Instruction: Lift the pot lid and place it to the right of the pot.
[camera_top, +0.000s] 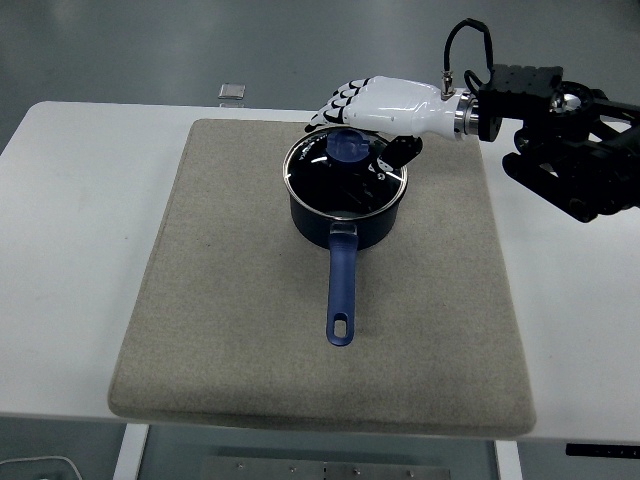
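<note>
A dark blue saucepan (345, 226) stands on the mat, its long blue handle (341, 290) pointing toward the near edge. On it sits a glass lid (340, 178) with a round blue knob (349, 147). My right hand (358, 126), white with black fingertips, hovers just above the knob. Its fingers reach out to the left over the lid's far rim, and the thumb (399, 151) hangs at the knob's right side. The hand is open and holds nothing. The lid lies flat on the pot.
A beige mat (230, 300) covers most of the white table (60, 200). A small grey square object (232, 91) lies at the table's far edge. My black right forearm (570, 150) crosses the table's right side.
</note>
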